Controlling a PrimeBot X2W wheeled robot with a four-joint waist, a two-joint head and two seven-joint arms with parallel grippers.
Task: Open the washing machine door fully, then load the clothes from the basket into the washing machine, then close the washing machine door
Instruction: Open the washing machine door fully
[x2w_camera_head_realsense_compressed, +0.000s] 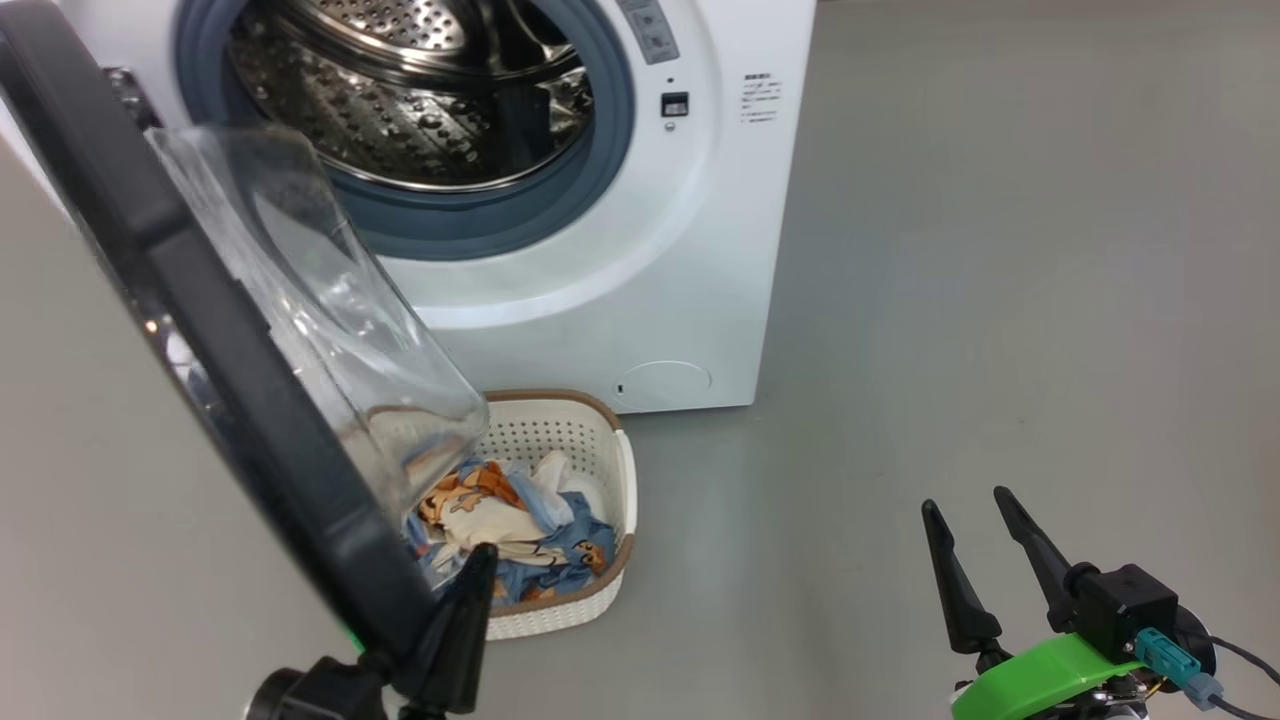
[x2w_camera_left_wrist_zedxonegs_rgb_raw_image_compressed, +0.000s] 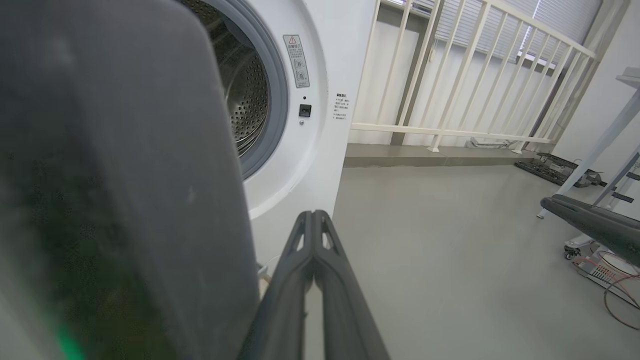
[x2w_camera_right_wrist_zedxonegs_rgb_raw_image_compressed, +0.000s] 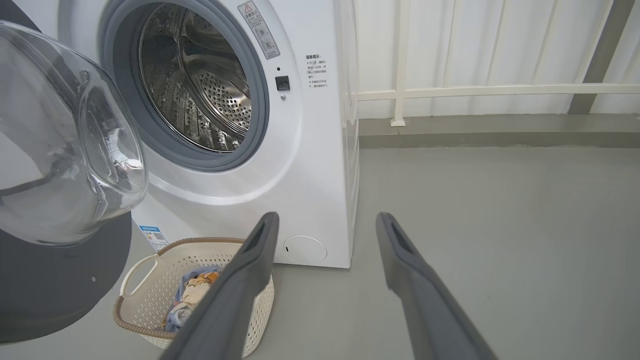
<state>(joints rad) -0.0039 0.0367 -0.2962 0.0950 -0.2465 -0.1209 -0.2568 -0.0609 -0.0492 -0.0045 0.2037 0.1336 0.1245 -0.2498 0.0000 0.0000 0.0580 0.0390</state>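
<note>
From the head camera, we see the washing machine (x2w_camera_head_realsense_compressed: 700, 250) at the top with its grey-ringed mouth uncovered and the steel drum (x2w_camera_head_realsense_compressed: 420, 110) bare. The washing machine door (x2w_camera_head_realsense_compressed: 200, 330) stands swung out to our left, its clear glass bowl (x2w_camera_head_realsense_compressed: 330, 320) bulging towards the machine. The basket (x2w_camera_head_realsense_compressed: 612, 470) sits on the grey floor (x2w_camera_head_realsense_compressed: 1000, 300) just in front of the machine's lower front, partly behind the glass. The clothes (x2w_camera_head_realsense_compressed: 500, 520) lie bundled inside it, blue with orange bear prints and cream patches. Our left jaws are pressed together with nothing between them. Their dark fingers (x2w_camera_head_realsense_compressed: 462, 620) rise at the lower left, just beside the door's lower edge, and we cannot tell whether they touch it. Our right jaws stand spread at the lower right, gripping nothing. Their fingers (x2w_camera_head_realsense_compressed: 955, 585) are over bare floor, well apart from the basket.

Through the left wrist camera, the two fingers meet along their length. The door's dark outer face is a blurred mass just to their left, and the machine's mouth is beyond it. A white railing (x2w_camera_left_wrist_zedxonegs_rgb_raw_image_compressed: 475, 75) runs behind the machine, and one finger of the other arm shows at the right edge.

Through the right wrist camera, the fingers stand wide apart with the machine's lower corner and floor between them. The basket lies behind the left-hand finger with the clothes inside. The door's glass bowl hangs above the basket's far end. A blue label (x2w_camera_right_wrist_zedxonegs_rgb_raw_image_compressed: 152, 237) shows on the machine's lower front, just above the basket's rim.
</note>
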